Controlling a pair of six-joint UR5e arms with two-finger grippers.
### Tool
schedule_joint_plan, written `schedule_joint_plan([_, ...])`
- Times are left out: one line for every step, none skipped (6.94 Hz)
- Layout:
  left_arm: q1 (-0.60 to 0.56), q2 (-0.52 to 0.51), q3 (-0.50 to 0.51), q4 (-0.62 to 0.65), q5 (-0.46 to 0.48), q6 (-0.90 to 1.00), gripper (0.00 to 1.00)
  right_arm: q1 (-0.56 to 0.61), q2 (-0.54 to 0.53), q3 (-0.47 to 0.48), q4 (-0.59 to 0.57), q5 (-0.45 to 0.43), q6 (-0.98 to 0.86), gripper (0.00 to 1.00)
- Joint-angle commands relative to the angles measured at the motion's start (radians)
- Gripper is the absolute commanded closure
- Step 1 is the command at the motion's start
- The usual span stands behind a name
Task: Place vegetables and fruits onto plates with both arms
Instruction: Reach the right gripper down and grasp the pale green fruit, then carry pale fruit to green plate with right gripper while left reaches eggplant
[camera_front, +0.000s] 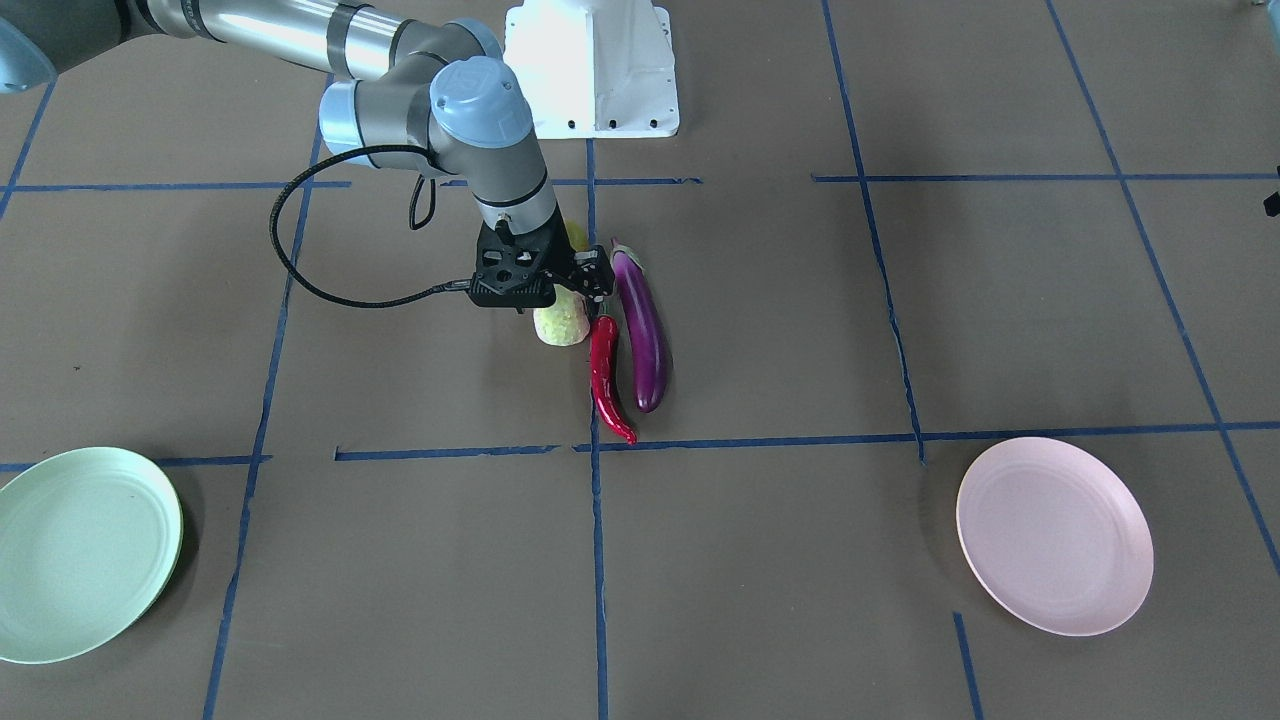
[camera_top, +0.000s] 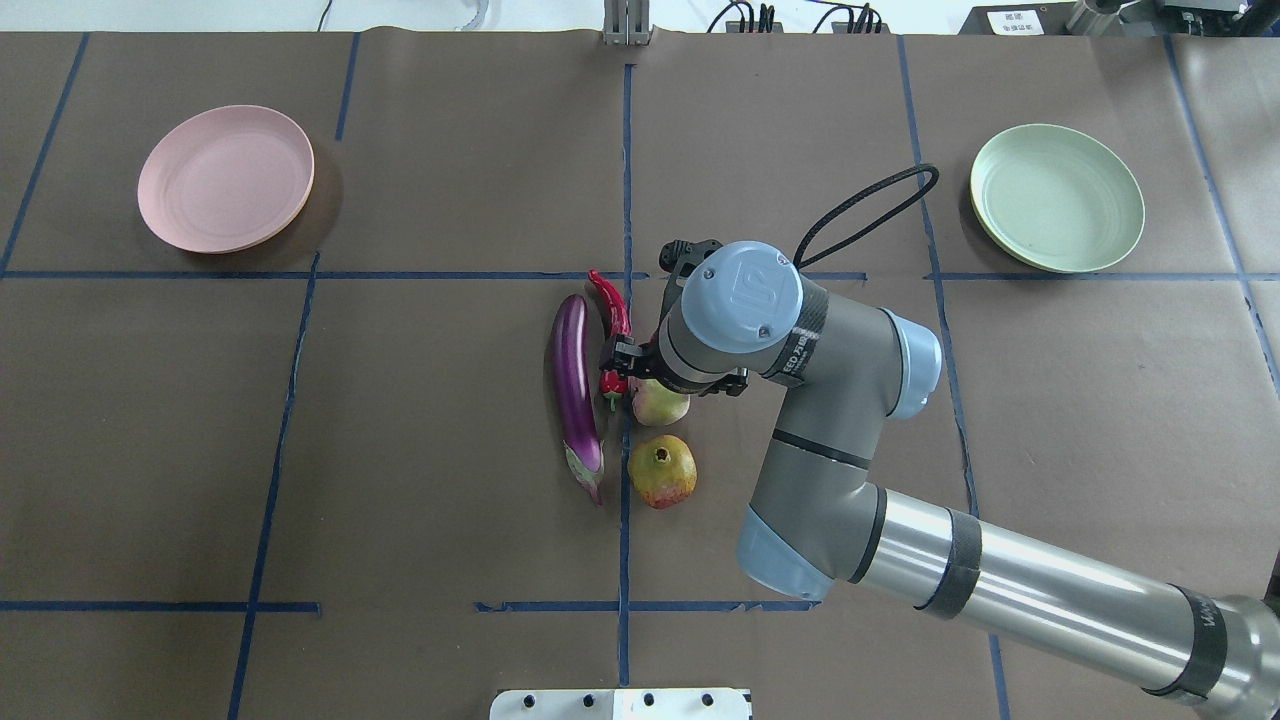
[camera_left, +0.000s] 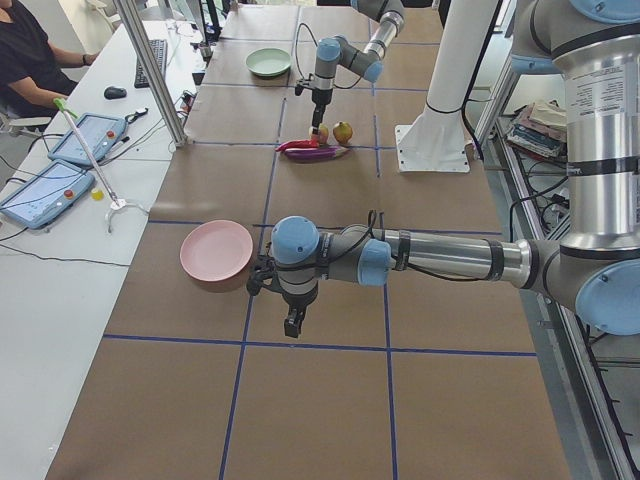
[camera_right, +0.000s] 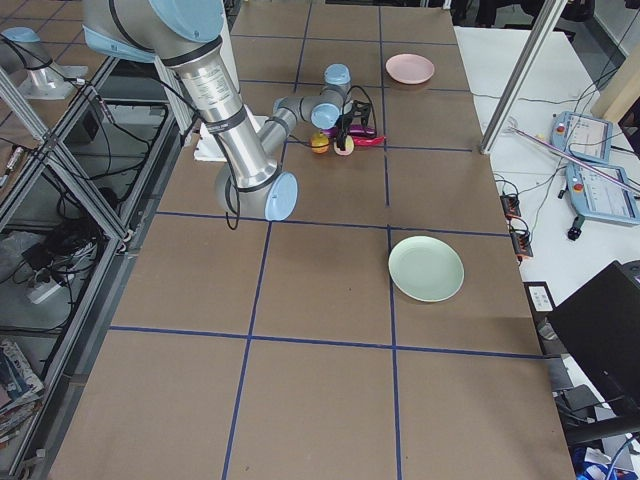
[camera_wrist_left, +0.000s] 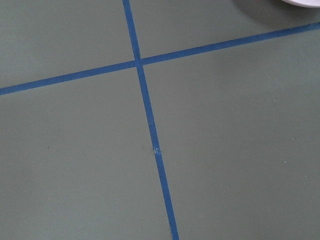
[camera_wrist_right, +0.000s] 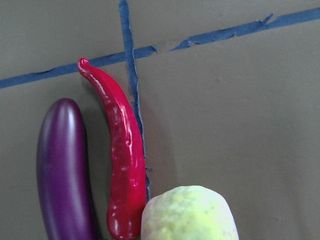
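Note:
A purple eggplant (camera_front: 640, 330), a red chili (camera_front: 605, 375), a pale bumpy fruit (camera_front: 558, 322) and a pomegranate (camera_top: 662, 472) lie close together at the table's middle. My right gripper (camera_front: 592, 285) hangs open just above the bumpy fruit and the chili's stem end, holding nothing. The right wrist view shows the chili (camera_wrist_right: 122, 160), the eggplant (camera_wrist_right: 62, 170) and the bumpy fruit (camera_wrist_right: 190, 215) close below. The mint green plate (camera_top: 1057, 197) and the pink plate (camera_top: 225, 178) are empty. My left gripper (camera_left: 292, 325) hangs over bare table near the pink plate (camera_left: 215, 252); it is open.
The white base block (camera_front: 592, 70) stands at the robot's side of the table. Blue tape lines cross the brown table cover. The right arm's black cable (camera_front: 300, 260) loops out beside the wrist. An operator (camera_left: 30, 50) sits at a side desk.

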Motion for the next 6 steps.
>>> schedule_joint_plan([0.006,-0.010,-0.002,-0.002,-0.002,-0.005,0.00,-0.008,0.003,-0.030,0.006,-0.011,-0.004,0.28])
schedule_joint_plan([0.024,-0.026,-0.005,-0.016,-0.007,-0.039,0.00,-0.008,-0.003,-0.013,0.007,-0.011,-0.005,0.89])
schedule_joint_plan([0.093,-0.039,-0.016,-0.066,-0.081,-0.246,0.00,0.008,-0.012,0.022,0.003,-0.005,-0.008,1.00])
schedule_joint_plan([0.189,-0.053,-0.028,-0.218,-0.091,-0.460,0.00,0.083,-0.089,0.125,-0.001,0.063,-0.022,1.00])
schedule_joint_plan([0.295,-0.111,-0.027,-0.352,-0.088,-0.698,0.00,0.173,-0.175,0.175,0.007,0.140,-0.134,1.00])
schedule_joint_plan([0.377,-0.203,-0.028,-0.390,-0.083,-0.918,0.00,0.262,-0.234,0.169,0.001,0.162,-0.333,1.00])
